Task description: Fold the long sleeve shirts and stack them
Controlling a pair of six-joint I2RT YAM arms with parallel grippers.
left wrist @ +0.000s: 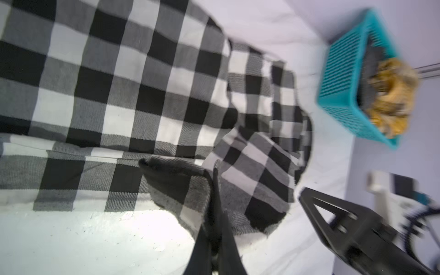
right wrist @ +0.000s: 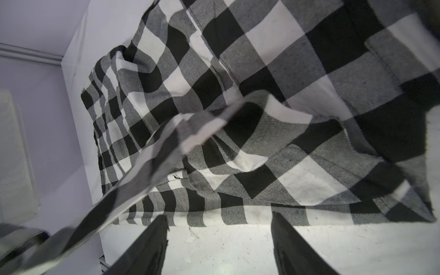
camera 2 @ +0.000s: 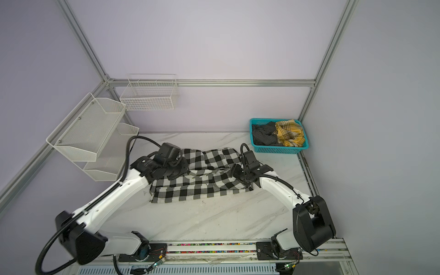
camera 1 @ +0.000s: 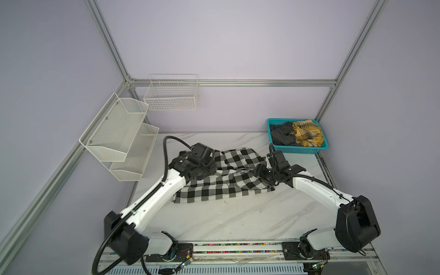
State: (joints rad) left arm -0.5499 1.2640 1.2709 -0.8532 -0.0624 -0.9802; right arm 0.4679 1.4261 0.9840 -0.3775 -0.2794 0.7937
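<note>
On my feed the white marble tabletop (camera 1: 238,219) fills the lower middle of both top views. The teal basket (camera 1: 300,150) sits at its far corner, and I place everything else from there. The black-and-white checked shirt (camera 1: 226,188) lies loosely folded and rumpled on the tabletop. Its closest corner is near the basket but apart from it, and the rest stretches away from the basket. Inside the basket I see a dark grey garment (camera 1: 282,135) beside a yellow plaid one (camera 1: 308,133). The right hand (right wrist: 219,216) is low over the shirt end nearest the basket. Its fingers (right wrist: 157,238) are spread wide, with only the shirt's hem and bare tabletop between them. A blurred strip of checked cloth crosses its wrist view beside one finger. The left hand (left wrist: 215,185) works at the shirt end farthest from the basket. It is pinched tight on a raised fold of the checked cloth at the shirt's edge.
</note>
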